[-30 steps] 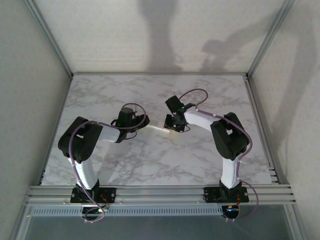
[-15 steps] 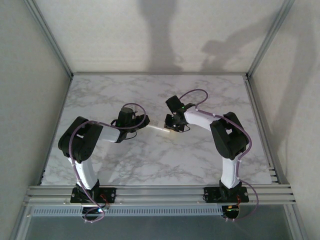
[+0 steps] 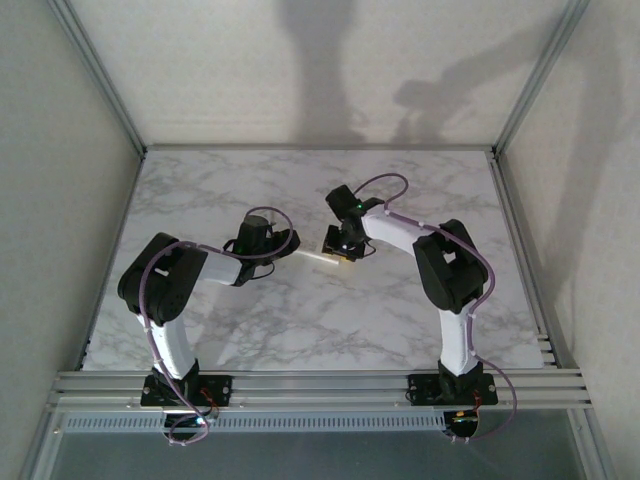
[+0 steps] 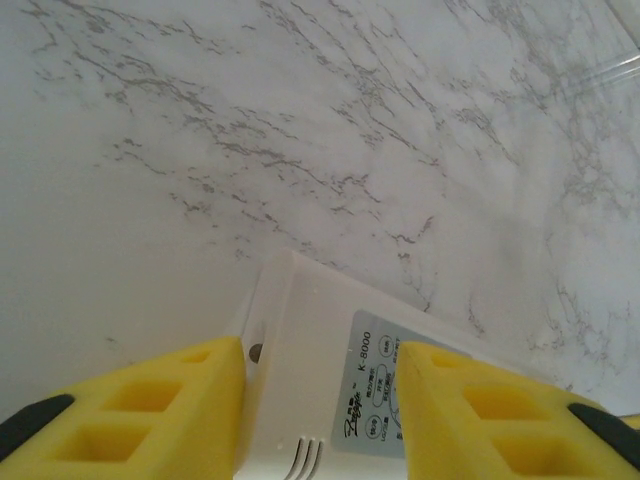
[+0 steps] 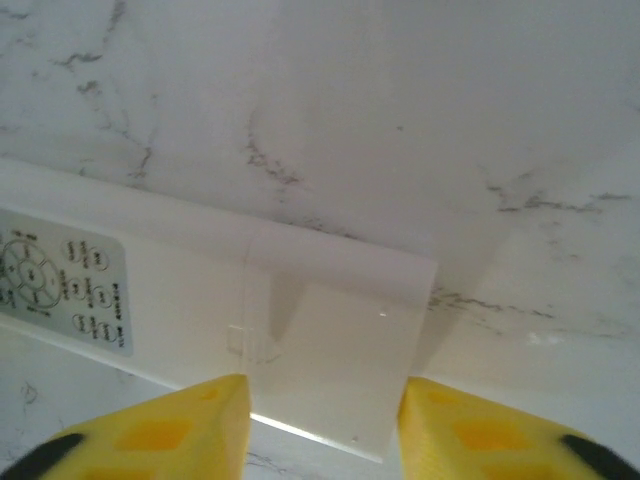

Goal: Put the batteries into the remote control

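The remote control (image 3: 314,258) is a slim white handset lying on the marble between the two arms. My left gripper (image 3: 280,250) is at its left end. In the left wrist view the yellow fingers (image 4: 200,400) stand at the end of the remote control (image 4: 310,370), one by its end edge, the other covering part of its grey K-8000 label (image 4: 375,385). My right gripper (image 3: 339,247) hangs over the right end. There its jaws stand apart, either side of the plain cover panel (image 5: 340,340) of the remote control (image 5: 170,290). My right gripper (image 5: 322,384) holds nothing that I can make out. The batteries are out of view.
The marble table (image 3: 300,320) has bare room in front of and behind the remote. Metal frame posts and pale walls close in the sides and back. A rail (image 3: 320,385) runs along the near edge.
The right gripper has shifted slightly left and away along the remote's end, and its elbow has swung inward. The left arm and the remote have hardly moved.
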Available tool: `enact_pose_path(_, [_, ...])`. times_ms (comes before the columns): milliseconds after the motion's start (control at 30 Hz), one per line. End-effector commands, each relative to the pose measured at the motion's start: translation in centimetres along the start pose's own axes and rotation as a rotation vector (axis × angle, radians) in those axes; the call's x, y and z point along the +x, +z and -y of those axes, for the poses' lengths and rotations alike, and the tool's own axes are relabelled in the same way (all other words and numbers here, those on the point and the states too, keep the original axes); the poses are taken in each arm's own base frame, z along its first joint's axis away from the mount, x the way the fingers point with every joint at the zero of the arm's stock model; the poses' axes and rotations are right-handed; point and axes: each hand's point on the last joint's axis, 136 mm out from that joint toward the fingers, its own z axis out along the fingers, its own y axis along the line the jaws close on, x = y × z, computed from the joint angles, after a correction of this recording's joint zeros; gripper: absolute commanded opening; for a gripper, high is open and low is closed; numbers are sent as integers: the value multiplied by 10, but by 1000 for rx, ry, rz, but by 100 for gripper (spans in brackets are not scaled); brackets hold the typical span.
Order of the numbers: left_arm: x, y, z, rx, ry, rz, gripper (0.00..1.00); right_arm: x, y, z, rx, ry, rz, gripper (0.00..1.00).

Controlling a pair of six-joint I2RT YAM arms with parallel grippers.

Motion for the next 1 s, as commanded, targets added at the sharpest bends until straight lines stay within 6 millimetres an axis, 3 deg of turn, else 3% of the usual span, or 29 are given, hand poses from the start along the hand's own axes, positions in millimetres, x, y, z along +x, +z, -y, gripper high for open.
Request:
enact_pose_path(0, [11,4,23,46,36,-65,44,0,-18,-49,-169,-128,63,52])
enact_pose_path(200, [-22,-6,28,29,35,-8,52,4,-44,-17,-49,-308,153,73])
enact_pose_path(300, [-38,-16,28,6,32,32,67,0,-53,-14,-20,-458,201,80])
enact_pose_path(500, [-62,-44,29,-15,-5,107,98,-14,-36,-16,21,-685,226,86])
enact_pose_path(633, [-67,-67,33,-21,-13,141,99,-17,-17,-20,12,-749,178,98])
enact_pose_path(767, [-70,-86,35,-27,-16,173,100,-16,-1,-24,-32,-765,145,99])
enact_pose_path(967, [-76,-107,33,-46,-17,226,100,7,10,-24,-80,-785,56,99])
